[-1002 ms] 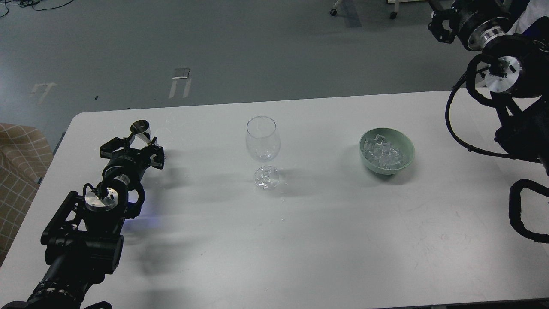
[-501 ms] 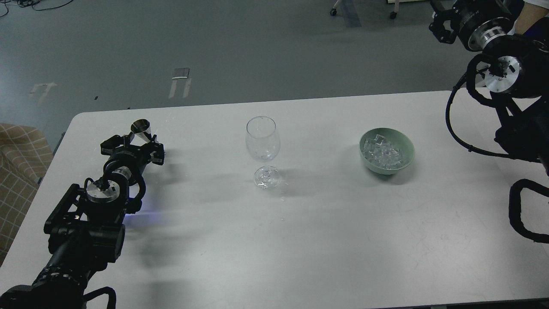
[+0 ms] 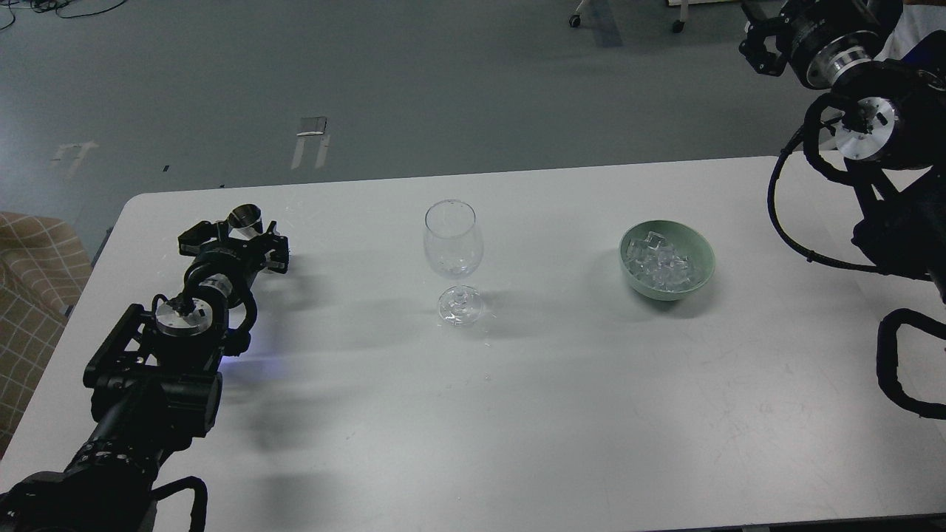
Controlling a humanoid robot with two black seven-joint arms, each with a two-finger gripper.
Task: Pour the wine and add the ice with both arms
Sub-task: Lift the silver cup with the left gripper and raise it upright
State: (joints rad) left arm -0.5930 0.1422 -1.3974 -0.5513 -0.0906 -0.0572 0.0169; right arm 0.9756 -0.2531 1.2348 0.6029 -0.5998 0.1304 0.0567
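White table (image 3: 473, 414) fills the lower frame, grey floor (image 3: 369, 81) beyond it. Wine glass (image 3: 453, 255) stands upright near table centre, clear, nothing visible in the bowl of it. At about 3 o'clock from the glass, well apart, sits a pale green bowl (image 3: 667, 260) holding ice cubes (image 3: 660, 264). At about 9 o'clock from the glass, also well apart, a small metal jigger (image 3: 245, 219) stands near the table's far-left edge, its open mouth showing. Left gripper (image 3: 235, 235) reaches in from the 7 o'clock corner, low over the table; its two fingers stand apart, one either side of the jigger's lower part. Whether they touch the metal cannot be told from here; the jigger's base is hidden behind the gripper body. Right arm comes in along the 3 o'clock edge and rises to the 1 o'clock corner, off the table and over the floor. Right gripper (image 3: 761, 46) is small and dark there, partly cut by the frame edge; fingers cannot be separated, so its state is unreadable. A checked tan cloth (image 3: 33, 273) shows at the 9 o'clock edge, beside the table.
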